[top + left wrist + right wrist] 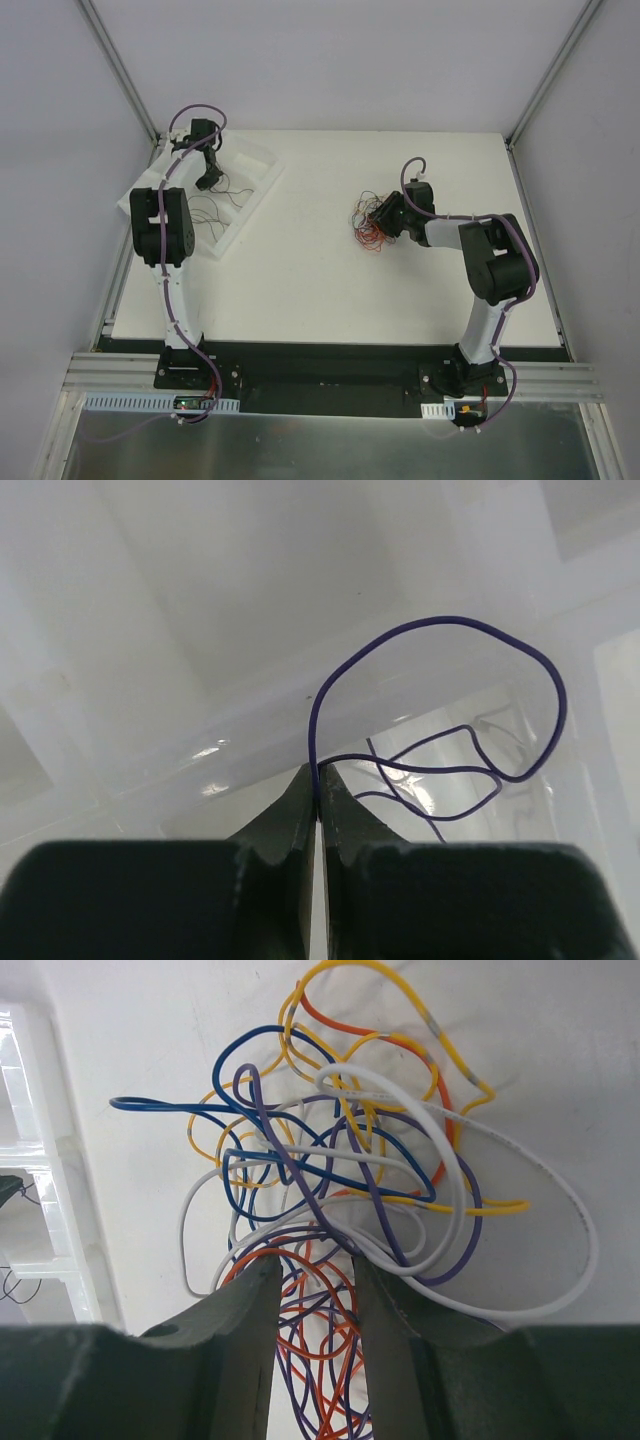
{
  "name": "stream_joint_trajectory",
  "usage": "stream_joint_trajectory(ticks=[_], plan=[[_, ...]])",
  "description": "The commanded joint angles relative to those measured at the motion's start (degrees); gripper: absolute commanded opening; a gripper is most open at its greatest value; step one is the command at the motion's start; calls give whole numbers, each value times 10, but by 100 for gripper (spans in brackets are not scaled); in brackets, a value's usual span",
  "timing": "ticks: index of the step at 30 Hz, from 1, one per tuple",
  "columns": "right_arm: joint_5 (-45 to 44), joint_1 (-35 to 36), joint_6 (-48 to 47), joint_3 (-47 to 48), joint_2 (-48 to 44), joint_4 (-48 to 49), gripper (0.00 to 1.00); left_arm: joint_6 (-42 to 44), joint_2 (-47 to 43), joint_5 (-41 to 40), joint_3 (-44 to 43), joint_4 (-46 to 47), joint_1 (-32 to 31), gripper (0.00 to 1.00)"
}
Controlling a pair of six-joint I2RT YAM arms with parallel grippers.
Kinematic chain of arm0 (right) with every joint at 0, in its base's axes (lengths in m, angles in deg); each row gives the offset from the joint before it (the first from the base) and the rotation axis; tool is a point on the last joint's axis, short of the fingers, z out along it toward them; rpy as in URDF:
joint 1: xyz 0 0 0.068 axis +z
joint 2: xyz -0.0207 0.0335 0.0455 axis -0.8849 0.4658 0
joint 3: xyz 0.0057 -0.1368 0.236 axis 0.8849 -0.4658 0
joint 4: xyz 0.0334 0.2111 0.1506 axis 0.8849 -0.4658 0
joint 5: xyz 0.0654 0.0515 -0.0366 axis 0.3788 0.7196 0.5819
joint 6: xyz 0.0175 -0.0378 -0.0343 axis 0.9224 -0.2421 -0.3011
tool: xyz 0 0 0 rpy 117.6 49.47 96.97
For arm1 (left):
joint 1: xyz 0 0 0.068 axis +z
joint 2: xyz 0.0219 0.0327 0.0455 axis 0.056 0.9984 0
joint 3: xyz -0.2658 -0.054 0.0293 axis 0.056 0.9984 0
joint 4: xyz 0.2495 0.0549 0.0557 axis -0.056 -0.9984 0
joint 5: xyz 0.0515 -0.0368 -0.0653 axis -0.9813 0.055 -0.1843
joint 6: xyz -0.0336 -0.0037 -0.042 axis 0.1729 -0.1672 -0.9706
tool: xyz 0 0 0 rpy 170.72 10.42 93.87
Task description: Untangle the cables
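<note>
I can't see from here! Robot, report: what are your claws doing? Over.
Left claw shut on one purple wire over the white tray. Right claw open, straddling the tangled pile. Nothing in the way.

We count two arms, the left arm (162,225) and the right arm (495,260), and one white tray (258,160). We find one heap of cables (365,222), its strands too interwoven to number, in at least five colours. We count one purple wire (440,620) at the left gripper (318,795).

Cables (330,1180) run off the bottom edge inside the right hand (315,1265).
</note>
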Motion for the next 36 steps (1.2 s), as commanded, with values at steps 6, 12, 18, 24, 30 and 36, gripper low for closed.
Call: stream_joint_trajectory(ticks=[6, 12, 18, 24, 30, 36], plan=[[-2, 0, -3, 6, 15, -33, 38, 18, -102, 28, 47, 22, -5, 29], [-4, 2, -6, 3, 10, -33, 38, 14, -177, 93, 97, 29, -4, 46], [-20, 14, -26, 10, 1, -52, 38, 12, -328, 160, 210, 81, -5, 72], [-13, 52, -77, 27, -18, -88, 39, 50, -470, 326, 326, 130, -6, 79], [-10, 149, -124, -8, -56, -77, 40, 101, -563, 382, 443, 202, -36, 74], [-59, 218, -190, -115, -166, 64, 46, 88, -490, 528, 441, 229, -87, 73]])
